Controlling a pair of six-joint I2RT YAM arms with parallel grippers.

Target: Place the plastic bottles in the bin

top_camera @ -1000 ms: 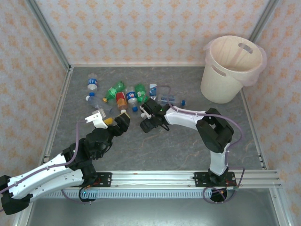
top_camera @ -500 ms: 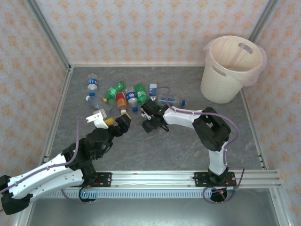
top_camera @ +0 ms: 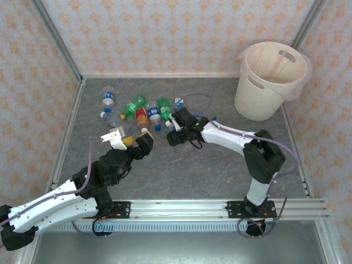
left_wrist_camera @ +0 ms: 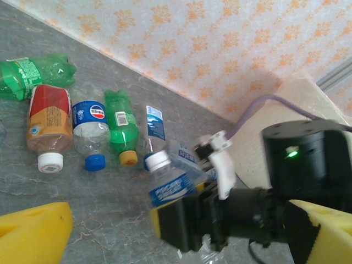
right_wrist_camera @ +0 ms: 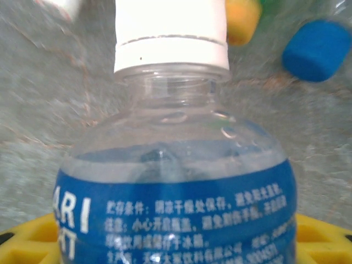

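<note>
Pick-up is in hand: the right claw [top_camera: 174,133] is closed, so far as the close view shows, on a clear bottle [left_wrist_camera: 171,186] of thin plastic with a round shoulder, glossy blue label and white screw cap, beside the heap of other bottles [top_camera: 144,111]. Next it needs a lift and long swing to the bin [top_camera: 257,103] — a smooth round cream bucket well apart at the far right corner. The left claw [top_camera: 131,142] hovers wide open, empty.
</note>
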